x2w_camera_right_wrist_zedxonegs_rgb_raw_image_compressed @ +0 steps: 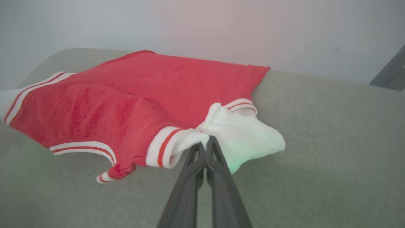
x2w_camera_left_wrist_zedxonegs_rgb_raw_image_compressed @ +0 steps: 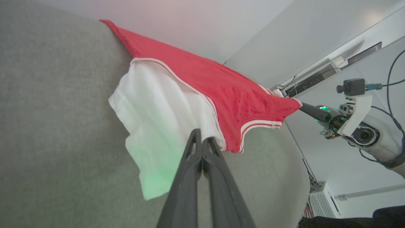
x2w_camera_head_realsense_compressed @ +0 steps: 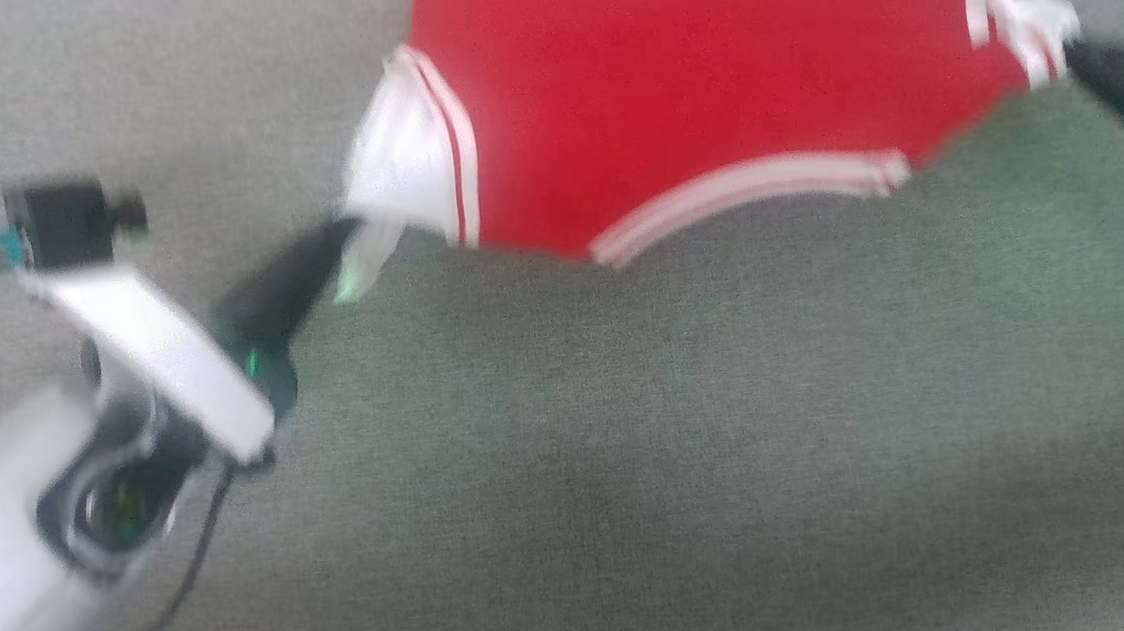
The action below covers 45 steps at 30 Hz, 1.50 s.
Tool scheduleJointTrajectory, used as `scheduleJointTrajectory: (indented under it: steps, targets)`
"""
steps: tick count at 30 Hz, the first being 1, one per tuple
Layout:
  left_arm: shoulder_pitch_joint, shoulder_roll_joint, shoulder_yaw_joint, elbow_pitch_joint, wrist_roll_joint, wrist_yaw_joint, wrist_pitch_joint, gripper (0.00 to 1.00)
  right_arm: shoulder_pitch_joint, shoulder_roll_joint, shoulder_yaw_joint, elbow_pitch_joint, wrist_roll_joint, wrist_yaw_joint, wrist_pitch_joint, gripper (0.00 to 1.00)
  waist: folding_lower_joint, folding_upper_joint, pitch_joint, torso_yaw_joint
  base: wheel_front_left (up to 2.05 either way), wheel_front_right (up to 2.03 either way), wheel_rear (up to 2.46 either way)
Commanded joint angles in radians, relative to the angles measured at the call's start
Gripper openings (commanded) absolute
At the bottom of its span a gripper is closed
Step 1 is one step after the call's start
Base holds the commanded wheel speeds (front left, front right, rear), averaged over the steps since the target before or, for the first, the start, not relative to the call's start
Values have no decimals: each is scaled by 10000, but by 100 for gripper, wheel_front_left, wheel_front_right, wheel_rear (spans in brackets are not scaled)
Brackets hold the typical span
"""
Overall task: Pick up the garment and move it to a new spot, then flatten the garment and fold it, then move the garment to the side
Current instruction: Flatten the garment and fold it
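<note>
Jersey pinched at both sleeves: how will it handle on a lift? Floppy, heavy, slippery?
Probably very floppy: the jersey sags in a curve between the left gripper and right gripper. Likely light, since both shut grippers hold it by sleeve edges alone. It might slip: each pinch catches only a little white cloth.

The garment (x2w_camera_head_realsense_compressed: pixel 685 95) is spanning the whole gap between the left pincer (x2w_camera_head_realsense_compressed: pixel 343 232) and the right pincer (x2w_camera_head_realsense_compressed: pixel 1073 55), blocking any straight pass from one to the other. Behind both pincers, toward the robot, the grey upholstered surface (x2w_camera_head_realsense_compressed: pixel 633 450) is lying bare and offering open passage. Outboard of the left pincer the same surface is continuing unobstructed. Ahead of the right pincer, beyond the garment, a pale wall (x2w_camera_right_wrist_zedxonegs_rgb_raw_image_compressed: pixel 202 28) is closing off the far side.
</note>
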Motion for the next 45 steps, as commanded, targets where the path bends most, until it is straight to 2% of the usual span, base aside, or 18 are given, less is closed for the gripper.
scheduleJointTrajectory:
  steps: [1, 6, 14, 18, 20, 23, 30, 34, 38, 41, 45]
  targets:
    - [144, 73, -9, -77, -46, -30, -49, 0, 149, -81, 8, -126, 163, -7, 72, 0, 0, 0, -189, -16, 0, 0, 0]
    - [1750, 1258, -488, -1311, 109, -30, -55, 0, 1663, -1547, 427, -1864, 1127, -6, 479, 0, 0, 0, -669, 35, 0, 0, 0]
    - [3577, 2741, -1403, -2997, 467, -29, -44, 0, 3571, -3488, 933, -3982, 1915, -6, 67, 0, 0, 0, -918, 199, 0, 0, 0]
    - [4012, 3116, -1536, -3436, 641, -30, -390, 0, 4113, -4093, 1021, -4677, 2013, -9, -314, 0, 0, 0, -860, 236, 0, 0, 0]
    - [4098, 3041, -1582, -3442, 706, -30, -490, 0, 4273, -4212, 1051, -4724, 1997, -9, -489, 0, 0, 0, -823, 247, 0, 0, 0]
    - [3938, 2689, -1780, -3115, 993, -30, -162, 0, 4332, -3949, 1079, -4478, 1874, -9, -532, 0, 0, 0, -777, 260, 0, 0, 0]
    - [3456, 1234, -2197, -1567, 1152, -32, 550, 0, 4470, -2363, 1192, -2934, 1518, -4, 300, 0, 0, 0, -631, 284, 0, 0, 0]
    - [3326, 506, -2515, -441, 1469, -30, 785, 0, 4591, -1593, 1287, -1876, 507, -18, 866, 0, 0, 0, -546, 345, 0, 0, 0]
    - [3221, -237, -2727, 884, 1856, 17, 606, 0, 4736, -529, 1366, -974, -103, -27, 988, 0, 0, 0, -499, 350, 0, 0, 0]
    - [3258, -611, -2842, 1462, 2002, 42, 533, 0, 4714, -201, 1400, -577, -566, -56, 1050, 0, 0, 0, -492, 324, 0, 0, 0]
    - [3305, -827, -2848, 1650, 1926, 51, 337, 0, 4659, -68, 1350, -429, -886, -66, 836, 0, 0, 0, -521, 288, 0, 0, 0]
